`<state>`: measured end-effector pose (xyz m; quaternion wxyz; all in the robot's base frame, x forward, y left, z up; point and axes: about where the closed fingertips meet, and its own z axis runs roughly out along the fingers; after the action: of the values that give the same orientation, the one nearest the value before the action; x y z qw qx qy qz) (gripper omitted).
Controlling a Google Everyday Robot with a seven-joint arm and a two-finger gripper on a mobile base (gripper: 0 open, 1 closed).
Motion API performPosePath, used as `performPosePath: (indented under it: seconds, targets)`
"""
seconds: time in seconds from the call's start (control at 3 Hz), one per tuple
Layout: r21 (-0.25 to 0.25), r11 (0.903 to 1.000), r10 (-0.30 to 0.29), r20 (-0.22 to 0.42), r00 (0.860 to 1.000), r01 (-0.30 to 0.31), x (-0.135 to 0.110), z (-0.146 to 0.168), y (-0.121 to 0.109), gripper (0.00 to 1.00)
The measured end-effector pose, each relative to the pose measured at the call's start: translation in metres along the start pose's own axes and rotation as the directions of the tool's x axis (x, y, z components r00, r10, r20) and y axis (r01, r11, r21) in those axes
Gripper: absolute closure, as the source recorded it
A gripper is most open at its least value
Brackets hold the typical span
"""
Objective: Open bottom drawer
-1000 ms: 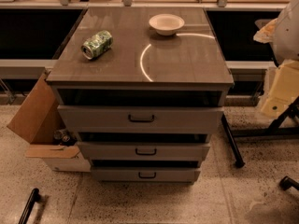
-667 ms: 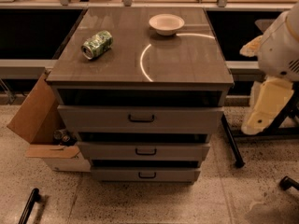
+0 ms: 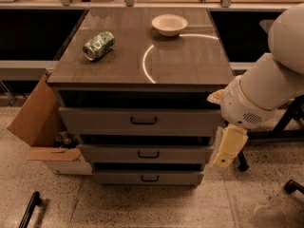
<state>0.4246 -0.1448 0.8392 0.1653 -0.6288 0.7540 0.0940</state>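
The bottom drawer [image 3: 118, 177] is the lowest and narrowest of three grey fronts on the cabinet, with a small black bar handle [image 3: 149, 178] at its centre. Its front sits set back under the middle drawer [image 3: 109, 154], and the top drawer [image 3: 104, 120] is the widest. My gripper [image 3: 227, 147], a cream-coloured piece hanging from the white arm [image 3: 266, 87], is at the cabinet's right side, level with the middle drawer. It is to the right of and above the bottom handle and touches no handle.
A green can [image 3: 99, 45] lies on its side and a white bowl [image 3: 169, 24] stands on the cabinet top [image 3: 190, 61]. An open cardboard box [image 3: 40, 127] sits on the floor at the left. Black legs [image 3: 289, 122] stand at the right.
My arm has swung in from the right edge toward the cabinet, and the gripper has come down and left to the cabinet's right side. The drawers, can and bowl have not moved.
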Motion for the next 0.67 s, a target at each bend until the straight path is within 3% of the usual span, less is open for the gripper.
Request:
performPosePath:
  seconds: [0.67]
  targets:
    - [-0.019, 0.9993, -0.033, 0.005, 0.999, 0.034, 0.0, 0.015, 0.006, 0.0]
